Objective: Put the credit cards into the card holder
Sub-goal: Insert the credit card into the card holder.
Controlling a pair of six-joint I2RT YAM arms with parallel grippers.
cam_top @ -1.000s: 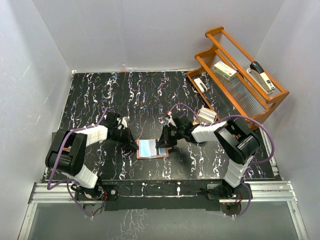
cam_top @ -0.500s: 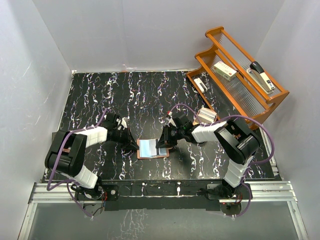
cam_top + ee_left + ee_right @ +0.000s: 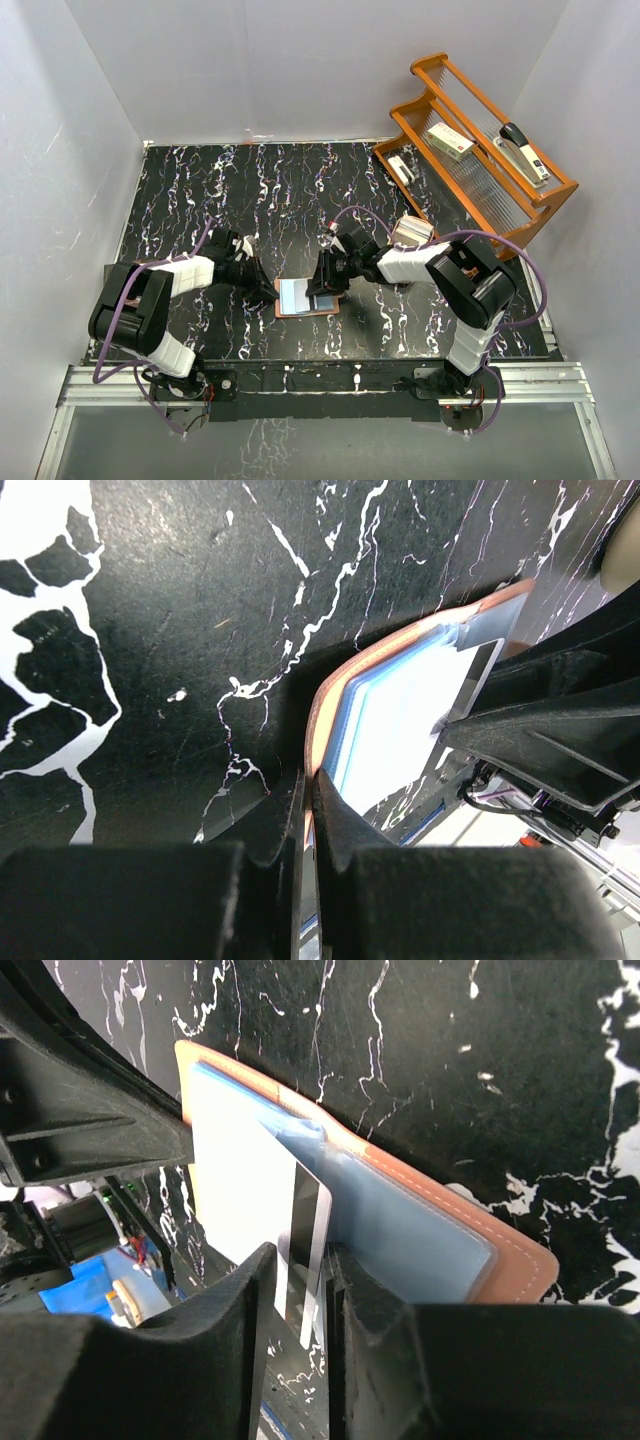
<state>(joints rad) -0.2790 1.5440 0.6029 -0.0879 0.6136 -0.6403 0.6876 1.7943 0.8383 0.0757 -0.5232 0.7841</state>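
Card holder (image 3: 298, 300) open flat, long axis left-right, card (image 3: 250, 1190) tilted into it

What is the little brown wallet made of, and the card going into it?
The wallet looks like brown leather: matte, with a stitched line along its edge. Its inner pockets seem clear, shiny plastic. The card looks like thin stiff plastic, smooth and pale with a dark stripe.

Bright even light; the left claw (image 3: 308, 790) looms dark and blurred.
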